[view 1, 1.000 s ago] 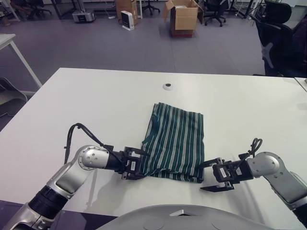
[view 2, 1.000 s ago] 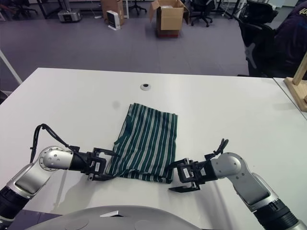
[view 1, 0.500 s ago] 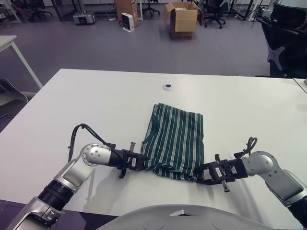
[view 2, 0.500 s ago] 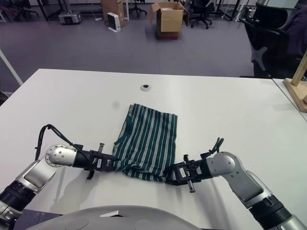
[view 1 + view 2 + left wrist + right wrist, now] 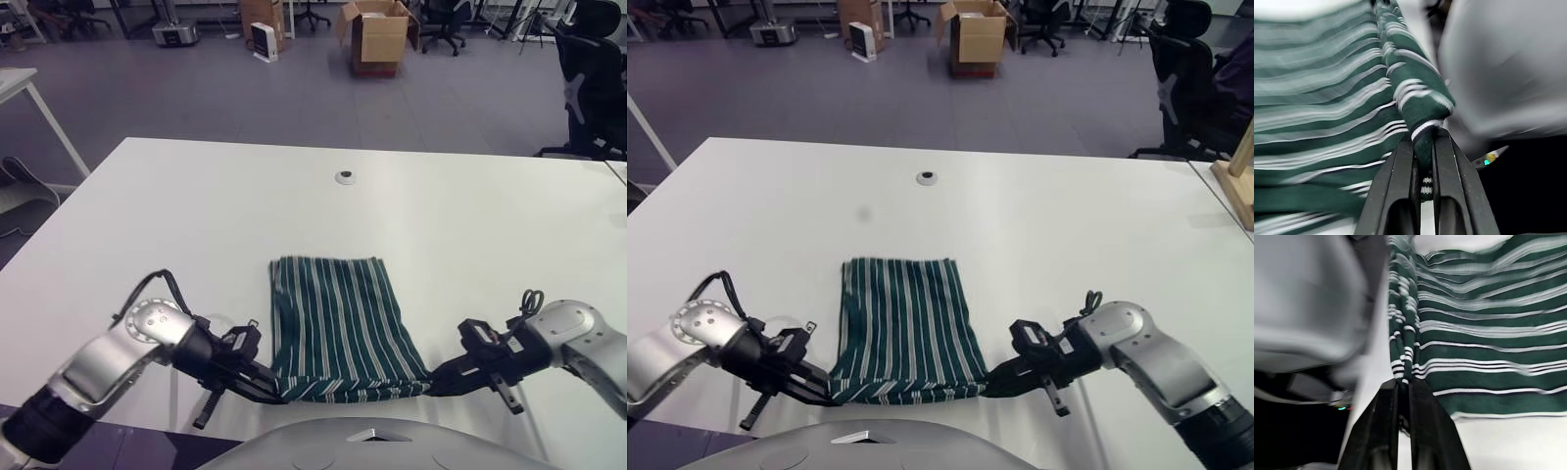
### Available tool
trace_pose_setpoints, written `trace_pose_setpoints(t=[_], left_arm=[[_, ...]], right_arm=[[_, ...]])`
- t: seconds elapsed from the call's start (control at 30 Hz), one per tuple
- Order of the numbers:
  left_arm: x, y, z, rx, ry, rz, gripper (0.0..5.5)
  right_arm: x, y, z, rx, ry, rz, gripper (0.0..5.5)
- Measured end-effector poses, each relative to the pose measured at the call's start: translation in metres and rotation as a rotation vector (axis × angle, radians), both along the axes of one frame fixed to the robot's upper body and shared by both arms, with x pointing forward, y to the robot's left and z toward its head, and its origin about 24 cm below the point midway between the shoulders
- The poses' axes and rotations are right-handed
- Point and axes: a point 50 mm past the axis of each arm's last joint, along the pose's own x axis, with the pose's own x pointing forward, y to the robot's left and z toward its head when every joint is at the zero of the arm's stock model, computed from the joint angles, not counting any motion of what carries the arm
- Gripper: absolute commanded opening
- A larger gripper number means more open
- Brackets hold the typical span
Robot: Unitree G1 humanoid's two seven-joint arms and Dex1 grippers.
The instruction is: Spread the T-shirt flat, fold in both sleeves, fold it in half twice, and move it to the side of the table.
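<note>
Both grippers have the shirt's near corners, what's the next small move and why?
Probably lift the near edge and carry it toward the far edge: the left gripper and right gripper each pinch a near corner of the T-shirt, which lies flat.

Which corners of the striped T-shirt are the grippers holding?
The two nearest the robot: the left gripper is shut on the T-shirt at its near-left corner, the right gripper at its near-right. The far corners lie free.

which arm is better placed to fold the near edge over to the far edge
Neither alone: left gripper is shut on the near left corner of the T-shirt, right gripper on the near right, so both should lift together.
</note>
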Motion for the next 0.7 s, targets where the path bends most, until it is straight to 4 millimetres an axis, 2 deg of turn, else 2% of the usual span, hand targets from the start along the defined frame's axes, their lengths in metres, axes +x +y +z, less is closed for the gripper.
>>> trace_pose_setpoints(t=[0.07, 0.17, 0.3, 0.37, 0.4, 0.43, 0.5, 0.57, 0.63, 0.7], left_arm=[[0.017, 0.002, 0.009, 0.009, -0.035, 0.034, 0.09], [0.048, 0.011, 0.010, -0.001, -0.050, 0.160, 0.09], [0.072, 0.020, -0.003, 0.009, -0.071, 0.267, 0.09], [0.087, 0.022, -0.020, 0.040, -0.112, 0.355, 0.09], [0.090, 0.023, -0.024, 0.052, -0.117, 0.379, 0.45], [0.104, 0.022, -0.036, 0.076, -0.152, 0.460, 0.59], [0.119, 0.016, -0.046, 0.092, -0.179, 0.541, 0.92], [0.124, 0.015, -0.054, 0.109, -0.181, 0.576, 1.28], [0.126, 0.019, -0.061, 0.133, -0.186, 0.618, 1.56], [0.129, 0.025, -0.058, 0.136, -0.217, 0.663, 1.93]], right_arm=[[0.018, 0.000, 0.012, 0.024, -0.009, -0.021, 0.09], [0.065, 0.004, 0.021, 0.051, -0.074, -0.098, 0.08], [0.111, 0.013, 0.006, 0.006, -0.118, -0.190, 0.08], [0.134, 0.024, -0.009, -0.052, -0.158, -0.239, 0.08], [0.137, 0.026, -0.011, -0.060, -0.163, -0.247, 0.44], [0.145, 0.030, -0.019, -0.082, -0.183, -0.279, 0.60], [0.151, 0.035, -0.031, -0.118, -0.211, -0.340, 0.96], [0.157, 0.036, -0.040, -0.141, -0.245, -0.412, 1.37], [0.163, 0.037, -0.041, -0.153, -0.331, -0.478, 1.68], [0.169, 0.035, -0.039, -0.186, -0.439, -0.529, 2.09]])
